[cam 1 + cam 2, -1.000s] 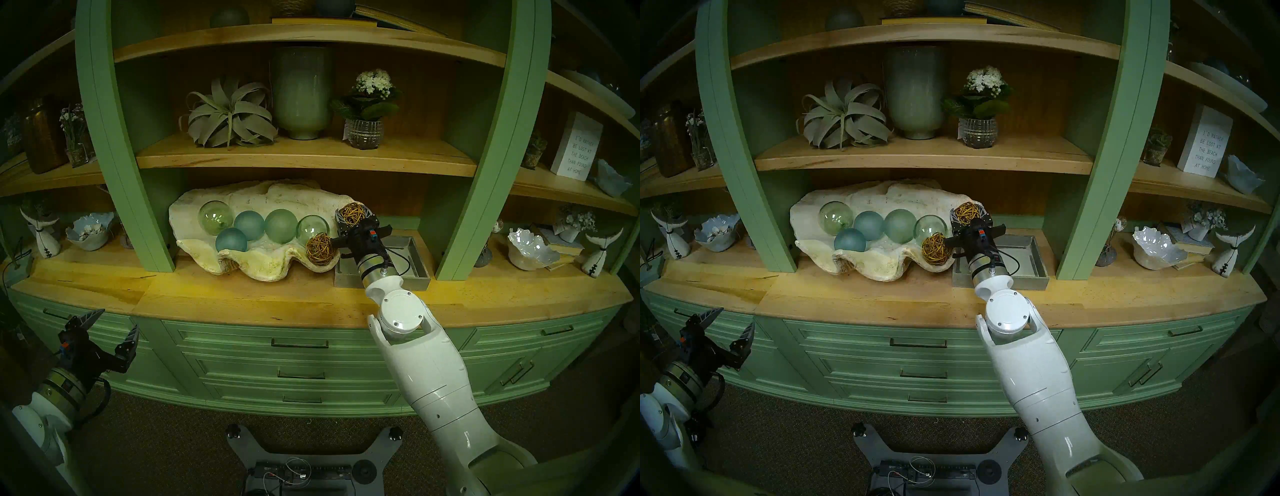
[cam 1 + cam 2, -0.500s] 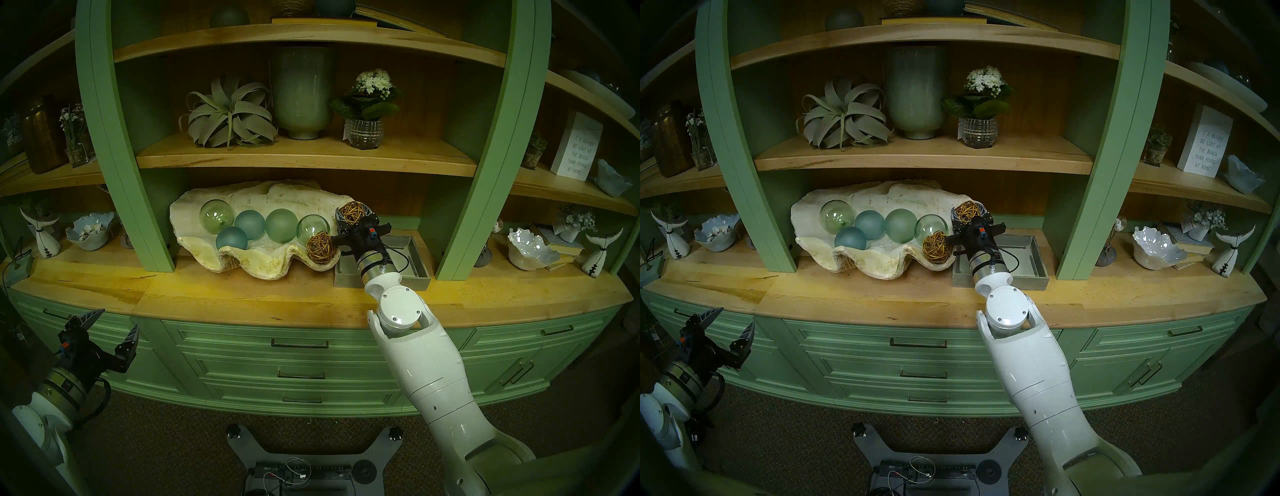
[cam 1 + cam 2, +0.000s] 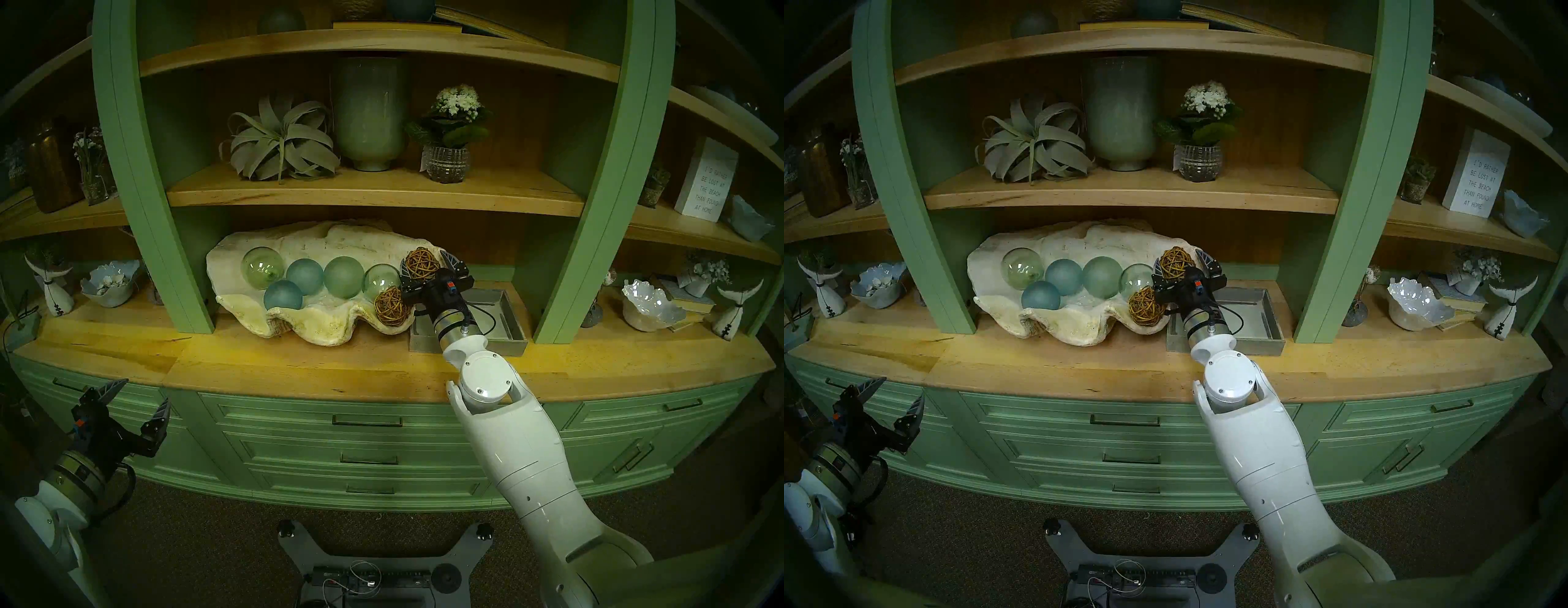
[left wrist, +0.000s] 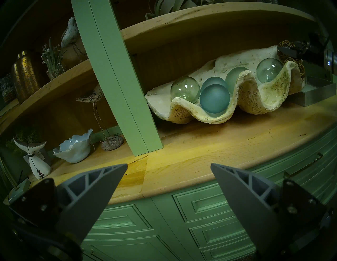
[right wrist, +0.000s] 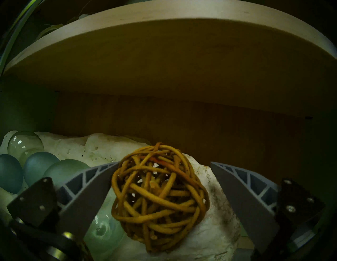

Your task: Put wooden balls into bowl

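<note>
The bowl is a large cream clam shell (image 3: 322, 327) on the wooden counter, also in the other views (image 3: 1076, 327) (image 4: 255, 102) (image 5: 209, 227). One rattan ball (image 3: 392, 305) (image 3: 1146, 306) lies inside its right end. My right gripper (image 3: 424, 260) (image 3: 1178, 261) (image 5: 164, 162) is open over the shell's right end. The second rattan ball (image 3: 421, 263) (image 3: 1175, 262) (image 5: 158, 196) sits between its spread fingers. It touches one finger and is clear of the other. My left gripper (image 3: 142, 392) (image 3: 900, 389) (image 4: 168, 165) is open and empty, low by the drawers.
Several green and blue glass spheres (image 3: 343, 276) fill the shell's left and middle. A grey square tray (image 3: 509, 335) stands right of the shell, under my right wrist. A wooden shelf (image 3: 373, 199) hangs close above. Green uprights (image 3: 568, 254) flank the bay.
My right gripper has moved left over the shell's right end and opened its fingers. The ball it gripped now sits loose between them. The left arm has not moved.
</note>
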{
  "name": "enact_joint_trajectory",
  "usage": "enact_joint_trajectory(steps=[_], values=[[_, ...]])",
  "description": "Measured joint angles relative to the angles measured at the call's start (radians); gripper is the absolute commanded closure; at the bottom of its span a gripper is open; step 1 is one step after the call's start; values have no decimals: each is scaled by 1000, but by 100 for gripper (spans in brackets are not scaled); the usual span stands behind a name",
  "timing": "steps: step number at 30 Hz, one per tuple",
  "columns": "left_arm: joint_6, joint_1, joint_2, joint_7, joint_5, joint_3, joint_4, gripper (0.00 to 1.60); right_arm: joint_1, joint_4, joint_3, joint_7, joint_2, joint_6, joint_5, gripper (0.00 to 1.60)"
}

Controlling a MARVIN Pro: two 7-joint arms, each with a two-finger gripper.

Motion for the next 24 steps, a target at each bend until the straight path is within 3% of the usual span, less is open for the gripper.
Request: enact_joint_trajectory(steps=[9,24], values=[[0,0,0,0,0,0,0,0,-22,-37,7,8,12,-11,-8,0],[0,0,0,0,0,0,0,0,-66,-185,28,59,47,-16,21,0]])
